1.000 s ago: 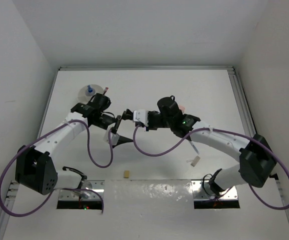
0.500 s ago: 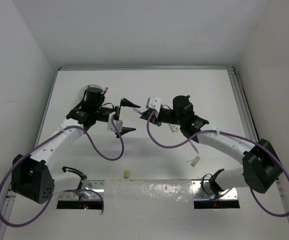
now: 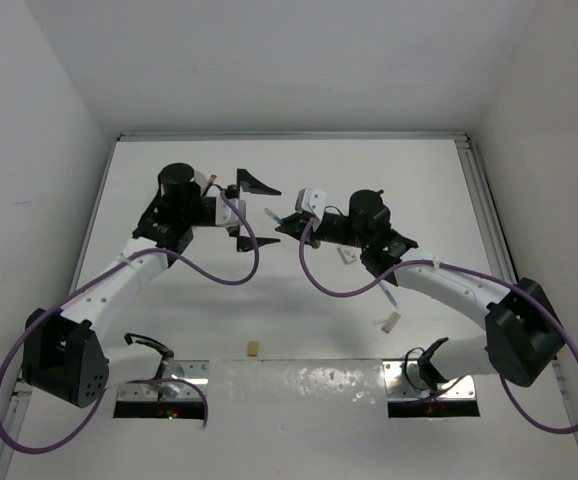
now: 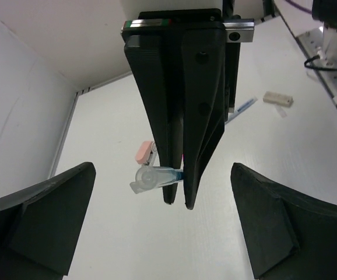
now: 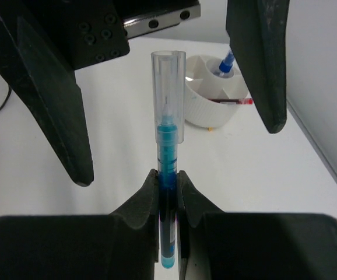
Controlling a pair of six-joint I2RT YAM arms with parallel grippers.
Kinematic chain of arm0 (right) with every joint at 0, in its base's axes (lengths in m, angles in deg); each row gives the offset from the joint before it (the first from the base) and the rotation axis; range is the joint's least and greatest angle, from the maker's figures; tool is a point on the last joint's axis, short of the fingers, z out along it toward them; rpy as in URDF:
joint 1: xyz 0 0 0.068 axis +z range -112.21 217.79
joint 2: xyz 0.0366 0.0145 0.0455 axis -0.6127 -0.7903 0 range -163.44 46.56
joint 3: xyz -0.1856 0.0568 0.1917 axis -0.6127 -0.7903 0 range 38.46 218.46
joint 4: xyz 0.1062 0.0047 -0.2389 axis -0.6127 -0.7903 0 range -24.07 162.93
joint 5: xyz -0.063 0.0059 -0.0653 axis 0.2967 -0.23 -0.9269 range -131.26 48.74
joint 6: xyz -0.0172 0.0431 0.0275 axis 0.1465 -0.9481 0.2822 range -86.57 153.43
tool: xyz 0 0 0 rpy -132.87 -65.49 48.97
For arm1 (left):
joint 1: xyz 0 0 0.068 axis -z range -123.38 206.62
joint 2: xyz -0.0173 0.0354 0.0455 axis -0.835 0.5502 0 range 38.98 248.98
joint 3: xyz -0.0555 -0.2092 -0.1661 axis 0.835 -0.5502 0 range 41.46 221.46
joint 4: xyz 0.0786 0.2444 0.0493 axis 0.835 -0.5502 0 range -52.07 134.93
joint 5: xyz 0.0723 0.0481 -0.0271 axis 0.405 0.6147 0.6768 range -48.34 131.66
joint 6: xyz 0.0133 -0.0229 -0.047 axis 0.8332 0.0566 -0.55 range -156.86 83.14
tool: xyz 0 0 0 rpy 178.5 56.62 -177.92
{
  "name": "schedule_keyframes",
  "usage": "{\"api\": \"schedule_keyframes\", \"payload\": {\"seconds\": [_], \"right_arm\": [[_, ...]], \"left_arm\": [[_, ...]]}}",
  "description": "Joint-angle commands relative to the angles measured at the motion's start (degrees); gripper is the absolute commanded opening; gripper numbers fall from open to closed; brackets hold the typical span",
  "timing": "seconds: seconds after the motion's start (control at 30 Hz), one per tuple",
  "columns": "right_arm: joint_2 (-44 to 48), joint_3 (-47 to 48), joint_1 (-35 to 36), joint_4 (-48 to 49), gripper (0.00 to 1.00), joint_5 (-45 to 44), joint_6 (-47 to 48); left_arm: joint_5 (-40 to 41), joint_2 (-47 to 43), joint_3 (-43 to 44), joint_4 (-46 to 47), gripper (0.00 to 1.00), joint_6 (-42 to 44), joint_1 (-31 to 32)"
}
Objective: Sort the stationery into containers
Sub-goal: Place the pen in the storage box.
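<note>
1. Progress: partway, by my read. The bowl (image 5: 206, 108) holds two items, a blue-capped piece (image 5: 227, 61) and a red pen (image 5: 234, 101).
2. Grip: the right gripper (image 5: 167, 178) is clamped on the blue pen (image 5: 169, 134) and holds it in the air near the bowl. The clear cap end sits between the fingers of the left gripper (image 3: 249, 206), which is spread wide and empty. Looks like a handover; the pen is not binned yet.
3. Left on the table: one pink eraser (image 4: 142, 153), one loose pen (image 4: 241, 108), and three blocks: pale block (image 3: 347, 255), white block (image 3: 389, 322), tan block (image 3: 254, 348).
4. Containers: one seen. No tape ring visible.
</note>
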Motion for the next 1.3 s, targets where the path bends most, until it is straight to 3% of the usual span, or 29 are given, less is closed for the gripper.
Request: {"api": "schedule_keyframes", "payload": {"seconds": [0.0, 0.1, 0.13, 0.17, 0.23, 0.33, 0.77, 0.93, 1.0, 1.03, 1.1, 1.27], "right_arm": [[1.4, -1.1, -1.0, 10.7, 0.0, 1.8, -6.7], [1.0, -3.7, -2.1, 21.1, 0.0, 1.5, -14.6], [0.8, -4.4, -2.2, 26.7, 0.0, 1.3, -16.2], [0.2, -5.2, -2.5, 29.1, 0.0, 1.0, -19.5], [-0.6, -4.9, -2.7, 32.5, 0.0, 1.0, -21.1], [-2.0, -4.3, -2.6, 34.1, 0.0, 1.5, -21.8], [-2.5, -3.0, -2.3, 32.2, 0.0, 2.1, -20.4], [-2.5, -2.3, -2.2, 31.2, 0.0, 2.3, -20.2], [-2.6, -1.7, -1.9, 30.3, 0.0, 2.7, -19.3], [-2.5, -1.6, -1.8, 29.6, 0.0, 2.8, -19.1], [-2.5, -1.5, -1.6, 29.5, 0.0, 2.8, -18.9], [-2.1, -1.4, -1.5, 29.2, 0.0, 2.7, -18.6]], "left_arm": [[-1.2, 0.5, 2.7, 6.1, 0.98, -11.5, -0.9], [-1.8, 1.0, 2.6, 10.0, 0.85, -21.7, -1.3], [-1.3, 1.6, 2.5, 13.5, 0.77, -29.4, -1.2], [0.8, 1.9, 2.4, 15.5, 0.6, -33.9, -1.4], [3.3, 2.5, 0.6, 25.6, 0.47, -48.4, -2.0], [8.8, 1.9, -2.7, 36.5, 0.5, -57.7, -2.5], [13.1, 1.9, -4.2, 40.5, 0.49, -58.6, 1.2], [15.4, 2.5, -3.9, 34.7, 0.5, -55.0, 3.1], [17.2, 2.9, -4.0, 34.5, 0.47, -55.4, 3.3], [17.3, 3.0, -4.1, 35.8, 0.35, -56.0, 3.4], [17.6, 3.0, -4.1, 36.5, 0.25, -56.0, 3.6], [16.8, 3.1, -3.7, 34.6, 0.23, -54.3, 3.9]]}}
